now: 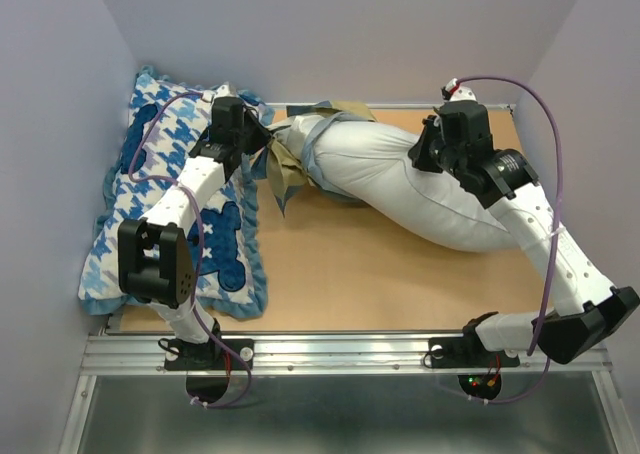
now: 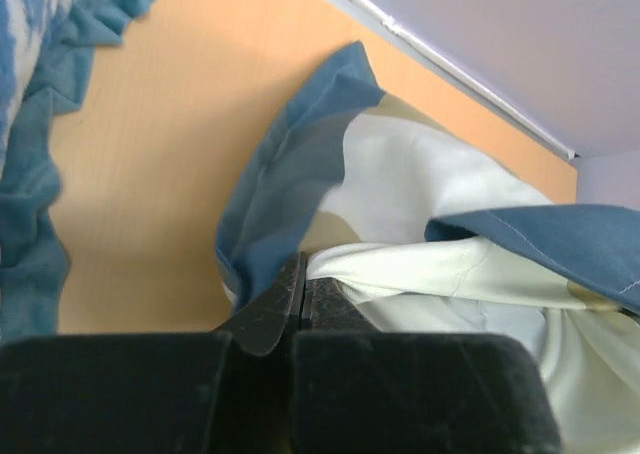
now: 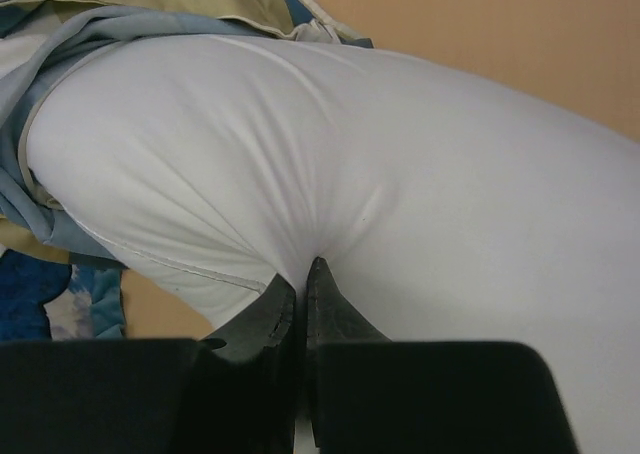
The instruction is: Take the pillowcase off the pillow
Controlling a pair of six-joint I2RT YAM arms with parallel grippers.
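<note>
The plain white pillow (image 1: 400,179) is held up slanted over the back of the table, most of it bare. The tan, blue and cream pillowcase (image 1: 290,149) is bunched round its left end only. My left gripper (image 1: 258,137) is shut on the pillowcase, pinching blue and cream fabric (image 2: 300,264) at its edge. My right gripper (image 1: 425,154) is shut on the pillow, with white cloth puckered between the fingertips (image 3: 305,274). In the right wrist view the pillow (image 3: 400,174) fills the frame and the pillowcase (image 3: 150,4) shows at the top left.
A blue-and-white houndstooth cushion (image 1: 180,214) with bear shapes lies at the left under my left arm. Bare wooden tabletop (image 1: 370,274) spreads in front of the pillow. Pale walls close in the left, back and right sides.
</note>
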